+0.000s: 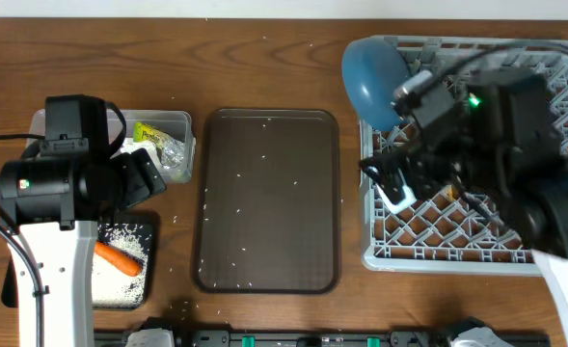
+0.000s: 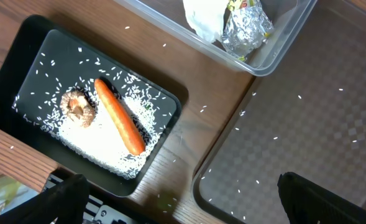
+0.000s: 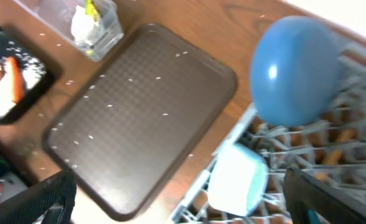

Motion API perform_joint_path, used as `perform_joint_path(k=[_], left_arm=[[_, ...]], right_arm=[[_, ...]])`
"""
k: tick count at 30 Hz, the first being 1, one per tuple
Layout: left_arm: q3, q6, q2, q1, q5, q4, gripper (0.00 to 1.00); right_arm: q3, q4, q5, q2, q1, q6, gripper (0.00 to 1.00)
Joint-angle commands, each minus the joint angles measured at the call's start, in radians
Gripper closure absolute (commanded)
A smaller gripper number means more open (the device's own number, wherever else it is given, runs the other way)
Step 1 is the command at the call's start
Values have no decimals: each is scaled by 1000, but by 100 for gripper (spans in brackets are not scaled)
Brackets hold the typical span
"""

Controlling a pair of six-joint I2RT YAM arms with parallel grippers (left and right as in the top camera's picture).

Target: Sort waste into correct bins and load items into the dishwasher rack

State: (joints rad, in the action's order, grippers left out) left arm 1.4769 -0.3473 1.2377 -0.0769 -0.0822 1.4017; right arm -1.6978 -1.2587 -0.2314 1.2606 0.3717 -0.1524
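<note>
Left of serving tray (image 1: 269, 222), black tray (image 2: 21, 62) and clear tub (image 2: 282, 50) hold waste (image 2: 117, 124); right of it, dishwasher rack (image 1: 438, 253) holds blue plate (image 1: 372, 77), light blue cup (image 3: 235, 177). Your left gripper (image 2: 189, 199), right gripper (image 3: 189, 199): spread, empty. Stray rice (image 1: 262, 157) uncollected.

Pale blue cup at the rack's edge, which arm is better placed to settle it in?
Right. The right hand hangs open over the rack, the cup right under it; the left hand is far off over the black tray.

Overhead: straight down on the whole table (image 1: 264, 77). Left wrist: close, downward, over the black tray (image 2: 33, 46). Right wrist: higher, oblique, toward the rack (image 3: 353, 137). Both wrist views share the brown serving tray (image 2: 319, 112).
</note>
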Motion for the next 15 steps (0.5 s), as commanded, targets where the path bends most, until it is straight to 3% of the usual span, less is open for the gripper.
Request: perform_joint_path(k=[1, 8, 15], left_arm=[[0, -13, -3, -3, -8, 0, 2], [0, -13, -3, -3, -8, 0, 2], [0, -13, -3, -3, -8, 0, 2]], right_arm=[[37, 37, 63, -88, 1, -106, 1], [403, 354, 63, -390, -30, -149, 1], [862, 585, 71, -744, -106, -34, 1]])
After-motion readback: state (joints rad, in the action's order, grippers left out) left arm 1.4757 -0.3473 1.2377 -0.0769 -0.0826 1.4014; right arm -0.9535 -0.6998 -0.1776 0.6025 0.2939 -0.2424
